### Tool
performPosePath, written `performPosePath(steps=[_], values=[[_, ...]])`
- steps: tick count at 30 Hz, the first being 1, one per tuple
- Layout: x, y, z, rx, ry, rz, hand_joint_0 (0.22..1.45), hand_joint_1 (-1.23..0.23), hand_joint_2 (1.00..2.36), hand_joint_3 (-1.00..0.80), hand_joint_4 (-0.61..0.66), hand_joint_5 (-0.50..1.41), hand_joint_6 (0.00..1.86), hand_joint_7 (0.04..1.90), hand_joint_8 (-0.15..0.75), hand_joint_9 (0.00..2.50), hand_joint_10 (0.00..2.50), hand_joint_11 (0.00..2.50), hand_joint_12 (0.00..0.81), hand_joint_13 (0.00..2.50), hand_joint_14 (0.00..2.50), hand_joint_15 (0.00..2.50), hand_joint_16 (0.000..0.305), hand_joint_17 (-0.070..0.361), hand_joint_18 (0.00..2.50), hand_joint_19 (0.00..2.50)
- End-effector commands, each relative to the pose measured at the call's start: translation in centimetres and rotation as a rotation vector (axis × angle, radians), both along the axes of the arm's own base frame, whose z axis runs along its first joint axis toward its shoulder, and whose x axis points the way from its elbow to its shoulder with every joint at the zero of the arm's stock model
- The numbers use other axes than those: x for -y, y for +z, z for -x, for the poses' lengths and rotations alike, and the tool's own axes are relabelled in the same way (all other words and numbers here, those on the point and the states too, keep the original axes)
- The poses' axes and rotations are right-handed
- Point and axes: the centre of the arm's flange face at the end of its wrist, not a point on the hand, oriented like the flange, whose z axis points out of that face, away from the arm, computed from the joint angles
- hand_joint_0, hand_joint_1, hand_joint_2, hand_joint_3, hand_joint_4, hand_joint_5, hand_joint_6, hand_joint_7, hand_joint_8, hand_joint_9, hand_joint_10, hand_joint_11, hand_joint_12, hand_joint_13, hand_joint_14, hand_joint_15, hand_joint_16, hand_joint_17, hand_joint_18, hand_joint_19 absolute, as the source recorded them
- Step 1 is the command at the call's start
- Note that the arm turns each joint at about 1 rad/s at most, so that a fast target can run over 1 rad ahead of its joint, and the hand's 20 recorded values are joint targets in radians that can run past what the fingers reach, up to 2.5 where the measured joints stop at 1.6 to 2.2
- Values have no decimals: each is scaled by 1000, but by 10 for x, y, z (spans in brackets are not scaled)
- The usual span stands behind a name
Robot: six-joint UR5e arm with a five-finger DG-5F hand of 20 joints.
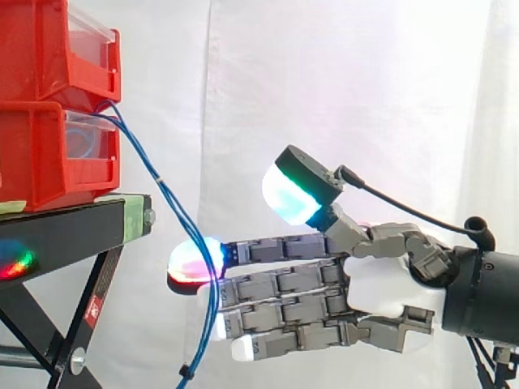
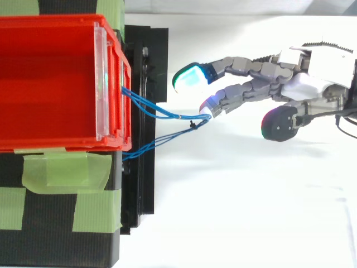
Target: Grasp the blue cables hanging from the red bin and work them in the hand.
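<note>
white curtain (image 1: 340, 89), blue cables (image 1: 160, 180) hanging downward, perhaps touching outstretched hand (image 1: 385, 284)

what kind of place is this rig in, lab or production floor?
Likely a lab test cell, not a production floor: a white curtain as backdrop, red bins on a taped black stand, and a robot hand at the blue cables.

Glossy red plastic bins (image 1: 45, 154), matt black stand (image 1: 65, 231), smooth blue cables (image 2: 170, 116), white cloth curtain (image 1: 340, 81)
</note>
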Motion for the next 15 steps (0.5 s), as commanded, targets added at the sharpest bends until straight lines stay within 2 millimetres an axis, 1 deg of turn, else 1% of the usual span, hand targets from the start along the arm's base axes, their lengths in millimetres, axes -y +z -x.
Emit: performPosePath(steps=[1, 10, 12, 14, 15], values=[[-2, 2, -3, 9, 4, 1, 731, -562, 1003, -888, 195, -223, 7, 730, 336, 533, 13, 545, 429, 538, 16, 470, 58, 130, 411, 476], [-2, 1, -4, 6, 3, 7, 733, -562, 1004, -886, 198, -220, 7, 730, 339, 550, 14, 560, 431, 567, 15, 481, 57, 129, 434, 485], [-1, -4, -5, -2, 3, 12, 734, -562, 1004, -888, 197, -220, 7, 731, 338, 549, 17, 552, 432, 568, 15, 489, 57, 128, 437, 491], [0, -14, -13, -1, -1, 4, 734, -562, 1005, -885, 196, -220, 7, 730, 339, 554, 14, 564, 432, 570, 17, 491, 57, 128, 440, 489], [1, -15, -14, 0, -1, 3, 734, -562, 1004, -886, 197, -220, 7, 729, 339, 557, 16, 564, 431, 571, 16, 494, 57, 128, 440, 492]])
